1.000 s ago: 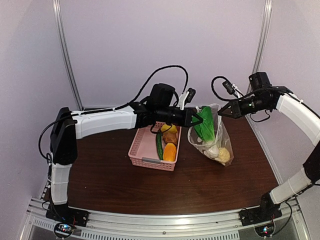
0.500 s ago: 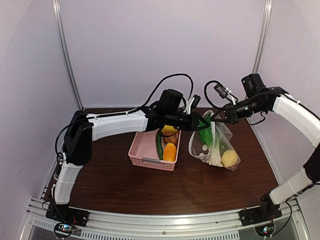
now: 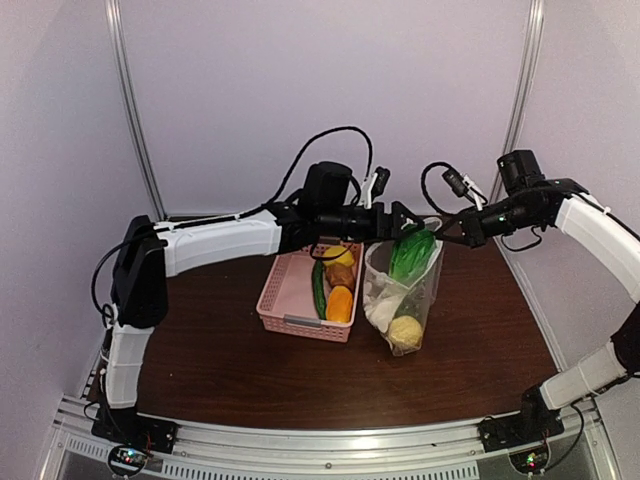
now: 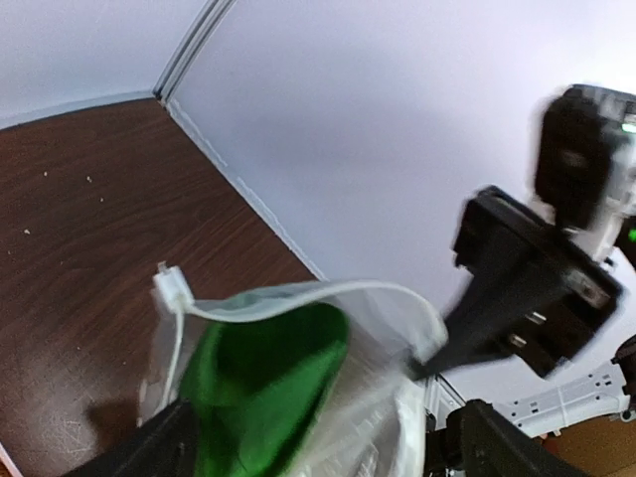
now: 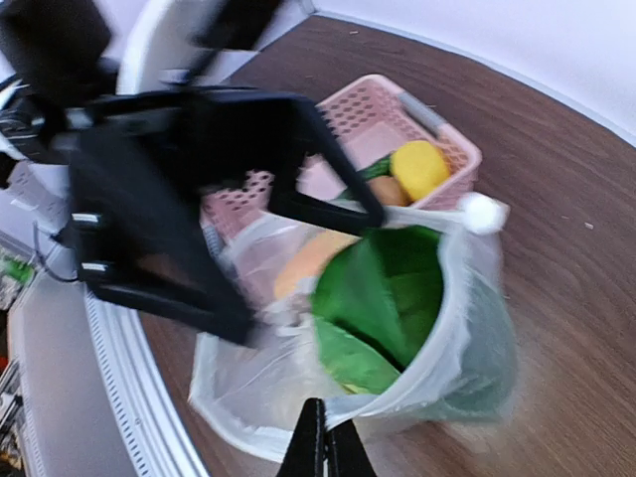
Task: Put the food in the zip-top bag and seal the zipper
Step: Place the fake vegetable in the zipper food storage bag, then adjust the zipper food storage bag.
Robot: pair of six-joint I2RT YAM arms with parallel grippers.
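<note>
The zip-top bag (image 3: 400, 300) hangs open-mouthed above the table, right of the basket. My right gripper (image 3: 450, 233) (image 5: 320, 437) is shut on the bag's near rim. The zipper (image 4: 298, 292) runs along the mouth, with a white slider (image 5: 484, 212) at one end. A green leafy vegetable (image 3: 411, 254) (image 4: 263, 383) (image 5: 383, 293) stands inside the bag, above a yellow lemon (image 3: 405, 331). My left gripper (image 3: 403, 224) (image 4: 318, 442) is open at the bag's mouth, its fingers (image 4: 154, 449) apart on either side of the vegetable and holding nothing.
The pink basket (image 3: 282, 300) (image 5: 442, 124) stands left of the bag. It holds a green cucumber (image 3: 318, 290), an orange piece (image 3: 340, 304), a brown round one (image 3: 340, 273) and a yellow lemon (image 3: 343, 257) (image 5: 418, 169). Walls close the table's back and sides.
My left gripper has opened by the green vegetable, which still sits in the bag. The bag has swung left and hangs straighter, the lemon at its bottom.
</note>
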